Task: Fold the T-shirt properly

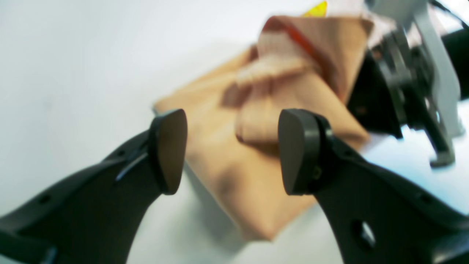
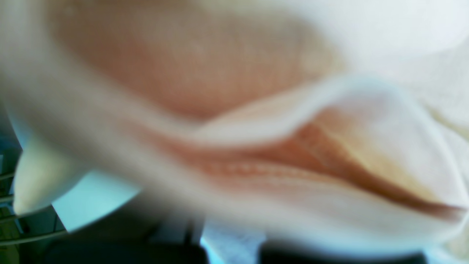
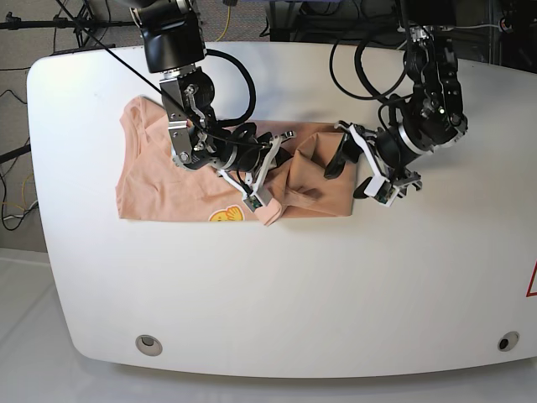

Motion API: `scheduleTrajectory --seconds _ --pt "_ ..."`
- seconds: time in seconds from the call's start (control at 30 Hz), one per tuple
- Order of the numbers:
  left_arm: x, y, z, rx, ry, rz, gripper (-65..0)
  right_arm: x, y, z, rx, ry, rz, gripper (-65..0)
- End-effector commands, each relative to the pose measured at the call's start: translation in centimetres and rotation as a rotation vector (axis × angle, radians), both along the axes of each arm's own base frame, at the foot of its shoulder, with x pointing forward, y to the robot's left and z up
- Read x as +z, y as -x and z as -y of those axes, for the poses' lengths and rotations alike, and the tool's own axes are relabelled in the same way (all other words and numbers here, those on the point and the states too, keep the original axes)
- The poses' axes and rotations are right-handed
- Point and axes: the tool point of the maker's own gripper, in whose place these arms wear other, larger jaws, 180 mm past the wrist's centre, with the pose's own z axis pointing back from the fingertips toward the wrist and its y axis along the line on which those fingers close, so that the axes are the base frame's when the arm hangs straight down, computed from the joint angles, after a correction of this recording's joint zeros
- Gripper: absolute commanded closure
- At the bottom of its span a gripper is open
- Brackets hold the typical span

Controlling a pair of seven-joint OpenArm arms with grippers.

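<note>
The salmon-pink T-shirt point(image 3: 168, 180) lies partly folded on the white table point(image 3: 294, 294), its yellow print point(image 3: 225, 216) at the near edge. In the base view my right gripper point(image 3: 262, 201) is shut on a raised fold of the shirt near its middle front. Blurred pink T-shirt cloth point(image 2: 205, 73) fills the right wrist view and hides the fingers. My left gripper point(image 3: 351, 168) stands open at the shirt's right end. In the left wrist view its gripper point(image 1: 232, 150) has nothing between the pads point(image 1: 170, 150), and the bunched T-shirt point(image 1: 227, 172) lies just beyond them.
The right arm's wrist point(image 1: 403, 84) shows close by at the upper right of the left wrist view. Black cables point(image 3: 369, 67) hang over the table's back edge. Two round fittings point(image 3: 148, 342) sit near the front edge.
</note>
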Motion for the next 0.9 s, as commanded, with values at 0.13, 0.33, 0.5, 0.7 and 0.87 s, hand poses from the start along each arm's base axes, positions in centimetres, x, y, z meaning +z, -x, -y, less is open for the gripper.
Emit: scheduleTrajectory --seconds 0.13,0.33,0.5,0.7,0.87 --pt "-0.8 0.5 0.5 0.019 0.102 0.013 -37.5 -0.5 0.2 1.9 0.018 0.121 -0.013 0.0" --pt "-4.2 1.1 -0.1 0.048 0.098 -0.060 -37.5 1.5 -0.3 1.7 0.032 0.129 0.033 0.0" --pt "-5.7 1.3 -0.3 0.062 0.092 -0.068 -37.5 2.9 -0.8 1.6 0.039 0.130 0.071 0.0" --pt "-7.1 1.5 -0.4 0.074 0.096 -0.087 -37.5 4.4 -1.4 1.5 0.038 0.124 0.116 0.0" --pt "-7.9 1.8 -0.4 0.086 0.117 -0.105 -37.5 5.2 -1.5 2.3 0.030 0.141 0.118 0.0"
